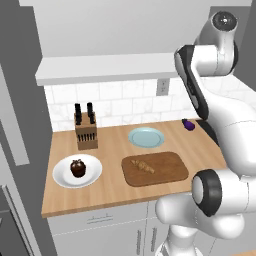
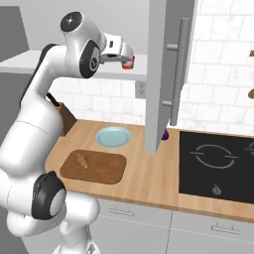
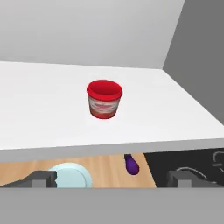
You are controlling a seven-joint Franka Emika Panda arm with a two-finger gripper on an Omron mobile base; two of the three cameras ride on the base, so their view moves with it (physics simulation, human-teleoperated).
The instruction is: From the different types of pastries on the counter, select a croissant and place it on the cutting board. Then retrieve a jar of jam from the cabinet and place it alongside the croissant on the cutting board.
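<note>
Golden-tan croissant (image 1: 143, 165) is seen in the left base view lying on the dark cutting board (image 1: 167, 175), which rests on the light-wood counter (image 1: 115, 192); the first step is thus judged complete. A chocolate cupcake (image 1: 77, 168) sits on a white plate (image 1: 64, 176), a light-blue plate (image 1: 146, 137) lies behind the board, and a knife block (image 1: 86, 131) stands at the tiled wall

In the right base view the arm is raised to the white cabinet (image 2: 22, 60) shelf, and the gripper (image 2: 125, 59) is placed just beside the jar of jam (image 2: 129, 63); whether contact is made cannot be told from this side

In the hand view the jar of jam (image 3: 104, 99) stands upright on the shelf, ahead of the gripper (image 3: 112, 178) and apart from it. The fingertips (image 3: 40, 179) are spread wide and nothing is held between them. A small purple item (image 3: 131, 164) lies on the counter below

The jar retrieval is judged to be the step in hand. An advance along the shelf is called for next, so that the jar is straddled before the jaws are closed
</note>
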